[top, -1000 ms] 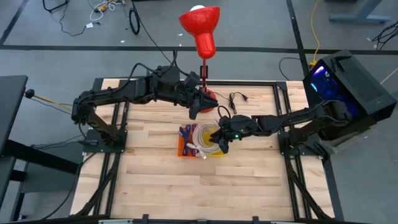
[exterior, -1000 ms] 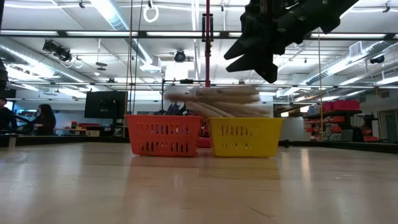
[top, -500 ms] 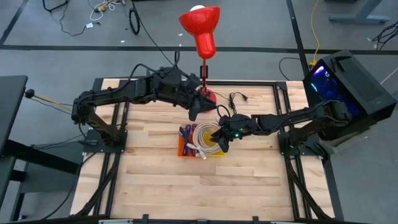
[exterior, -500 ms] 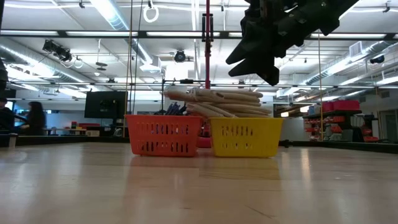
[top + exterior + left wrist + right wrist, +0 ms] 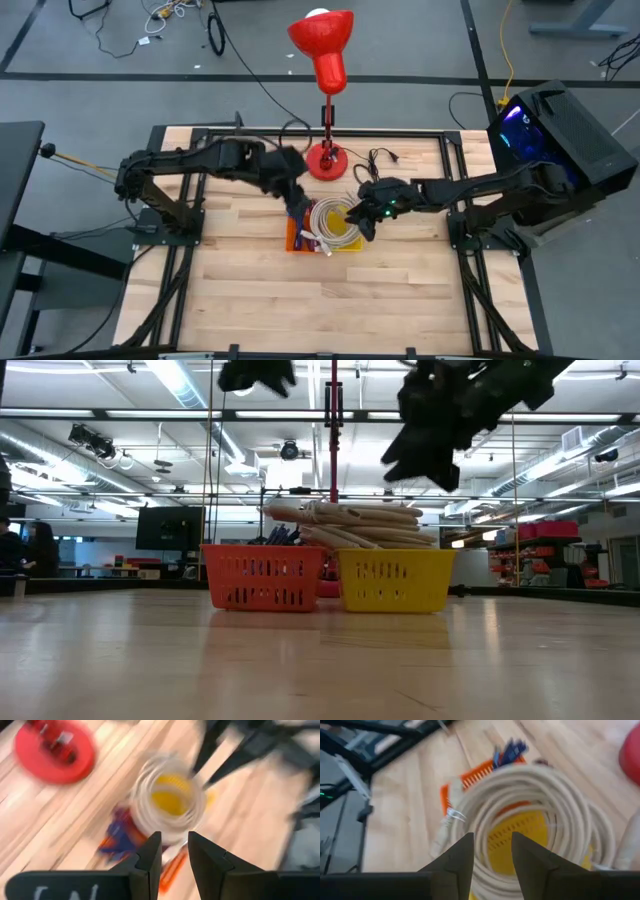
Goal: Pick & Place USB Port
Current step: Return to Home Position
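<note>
A coil of white cable (image 5: pixel 331 222) lies across the rims of an orange basket (image 5: pixel 262 577) and a yellow basket (image 5: pixel 395 580) standing side by side at mid-table. Blue pieces (image 5: pixel 510 750) stick out of the orange basket's far end. My left gripper (image 5: pixel 296 206) hovers open above the orange basket's far side; its wrist view looks down on the coil (image 5: pixel 167 802). My right gripper (image 5: pixel 366 218) hangs open above the yellow basket's right edge, high over the coil (image 5: pixel 530 815) in the low view (image 5: pixel 430 435). Neither touches anything.
A red lamp stands with its round base (image 5: pixel 327 160) on the table behind the baskets, its shade (image 5: pixel 323 40) overhead. A black cable (image 5: pixel 380 157) lies near the far edge. Bare wood (image 5: pixel 300 300) stretches toward the near edge.
My left gripper has swung away from the lamp base toward the table's near-left, ending above the orange basket, and its tip now shows at the top of the low view. My right gripper has shifted slightly to the right. The coil and baskets have stayed put.
</note>
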